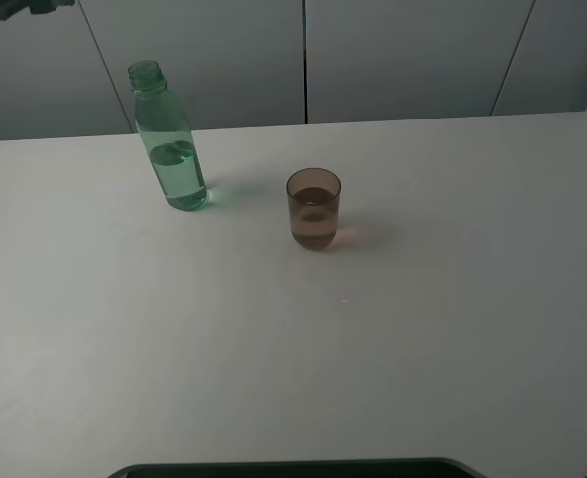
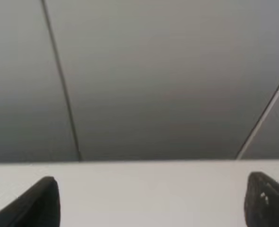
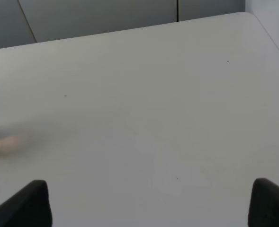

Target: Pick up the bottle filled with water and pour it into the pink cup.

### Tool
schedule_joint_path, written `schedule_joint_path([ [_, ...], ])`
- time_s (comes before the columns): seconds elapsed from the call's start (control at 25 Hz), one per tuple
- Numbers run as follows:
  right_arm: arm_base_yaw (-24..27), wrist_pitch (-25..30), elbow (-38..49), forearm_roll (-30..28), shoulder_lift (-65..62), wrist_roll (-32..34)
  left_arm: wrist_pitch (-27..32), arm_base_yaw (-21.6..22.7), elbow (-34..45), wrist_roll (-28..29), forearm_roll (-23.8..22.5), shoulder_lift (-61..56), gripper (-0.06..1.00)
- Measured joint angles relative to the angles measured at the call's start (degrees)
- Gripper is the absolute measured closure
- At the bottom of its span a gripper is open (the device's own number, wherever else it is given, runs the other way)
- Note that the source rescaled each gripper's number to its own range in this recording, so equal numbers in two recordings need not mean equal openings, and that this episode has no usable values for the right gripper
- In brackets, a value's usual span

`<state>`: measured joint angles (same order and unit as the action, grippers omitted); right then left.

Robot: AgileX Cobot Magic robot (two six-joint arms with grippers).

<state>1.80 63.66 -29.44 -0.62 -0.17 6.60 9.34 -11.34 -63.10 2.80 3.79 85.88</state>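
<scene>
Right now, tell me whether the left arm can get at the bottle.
Probably yes: the bottle stands upright on the left of the table, apart from the pink cup, and the left gripper is open.

Bottle [image 1: 170, 149] upright on the table [image 1: 393, 349], pink cup [image 1: 314, 209] right of it, nearer the front.

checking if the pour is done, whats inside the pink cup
The pink cup holds clear liquid, roughly halfway up. The bottle beside it is still partly filled.
</scene>
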Motion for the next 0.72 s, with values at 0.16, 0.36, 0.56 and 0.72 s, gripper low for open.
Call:
schedule_joint_path([
  [0.16,0.0,0.0,0.0,0.0,0.0,0.0,26.6,3.5,-6.4,0.0,0.0,-1.6,-0.05],
  [0.36,0.0,0.0,0.0,0.0,0.0,0.0,45.9,3.9,-8.8,0.0,-1.0,-3.8,-0.05],
  [0.56,0.0,0.0,0.0,0.0,0.0,0.0,57.8,3.9,-9.0,0.0,-1.7,-4.7,-0.05],
  [0.72,0.0,0.0,0.0,0.0,0.0,0.0,60.2,3.9,-9.0,1.3,-1.8,-5.6,-0.05],
])
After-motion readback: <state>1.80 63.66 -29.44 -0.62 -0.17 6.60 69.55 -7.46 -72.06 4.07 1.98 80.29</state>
